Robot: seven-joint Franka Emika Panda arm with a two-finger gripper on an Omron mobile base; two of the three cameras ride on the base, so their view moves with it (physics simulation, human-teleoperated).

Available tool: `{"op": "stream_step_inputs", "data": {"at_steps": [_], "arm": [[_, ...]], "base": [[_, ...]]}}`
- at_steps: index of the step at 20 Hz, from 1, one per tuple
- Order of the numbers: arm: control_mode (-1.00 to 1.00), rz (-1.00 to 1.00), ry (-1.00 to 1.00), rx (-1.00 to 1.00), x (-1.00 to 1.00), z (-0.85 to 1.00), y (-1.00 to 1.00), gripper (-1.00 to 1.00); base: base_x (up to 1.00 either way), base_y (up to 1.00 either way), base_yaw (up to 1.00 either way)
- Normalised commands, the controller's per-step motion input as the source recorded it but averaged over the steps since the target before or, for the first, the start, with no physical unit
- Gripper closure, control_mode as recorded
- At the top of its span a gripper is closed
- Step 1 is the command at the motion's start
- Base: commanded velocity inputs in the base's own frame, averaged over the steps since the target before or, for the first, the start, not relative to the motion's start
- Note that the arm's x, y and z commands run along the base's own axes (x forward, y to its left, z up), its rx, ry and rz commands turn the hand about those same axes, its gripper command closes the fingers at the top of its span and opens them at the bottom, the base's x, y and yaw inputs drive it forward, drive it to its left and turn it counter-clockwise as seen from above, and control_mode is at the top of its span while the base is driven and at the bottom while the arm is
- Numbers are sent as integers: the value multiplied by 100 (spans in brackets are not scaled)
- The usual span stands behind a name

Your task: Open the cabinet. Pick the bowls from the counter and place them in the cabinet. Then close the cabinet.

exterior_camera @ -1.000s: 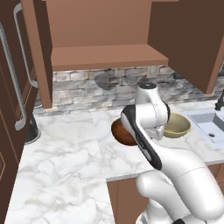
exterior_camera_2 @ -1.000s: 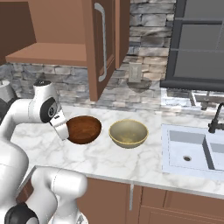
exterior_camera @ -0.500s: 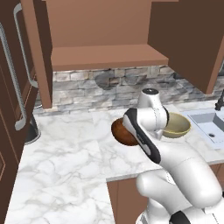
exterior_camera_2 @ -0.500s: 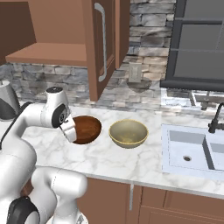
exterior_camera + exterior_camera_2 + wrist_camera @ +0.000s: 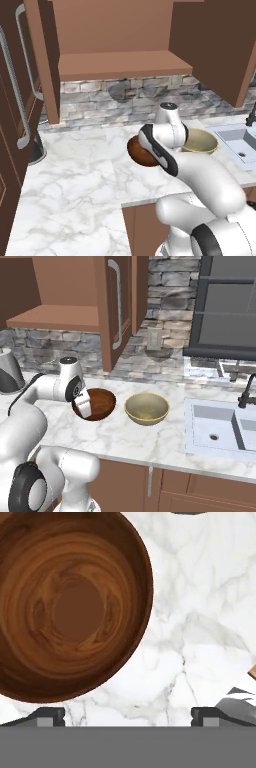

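Note:
The dark reddish-brown wooden bowl [image 5: 70, 602] rests on the white marble counter [image 5: 200, 612]. My gripper [image 5: 127, 717] is open and hovers at the bowl's edge, holding nothing. From the right base view the gripper [image 5: 82, 404] hangs over the left rim of the wooden bowl [image 5: 102, 402], and the pale beige bowl [image 5: 146, 407] stands just to the right. The arm covers most of the wooden bowl [image 5: 135, 152] in the left base view, beside the beige bowl [image 5: 201, 141]. Above, the cabinet [image 5: 120, 65] has both doors swung open, one door [image 5: 117, 301] showing its silver handle.
A sink [image 5: 220, 426] with a dark faucet [image 5: 247, 391] is set in the counter at the right. A kettle [image 5: 10, 373] stands at the far left by the stone wall. A dark tall door [image 5: 10, 125] borders the counter's left end. A black-framed window [image 5: 225, 301] is above the sink.
My hand has swung a little to the right, from beside the wooden bowl to over its left rim. Both bowls stay in place.

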Motion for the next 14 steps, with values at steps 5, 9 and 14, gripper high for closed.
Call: {"op": "stream_step_inputs", "data": {"at_steps": [5,9,14], "arm": [[-100,-13,0,0,25,-12,-1,-100],[-100,-4,0,0,16,-21,-6,-100],[-100,-1,0,0,15,-25,-9,-100]], "base": [[0,0,0],[0,0,0],[0,0,0]]}}
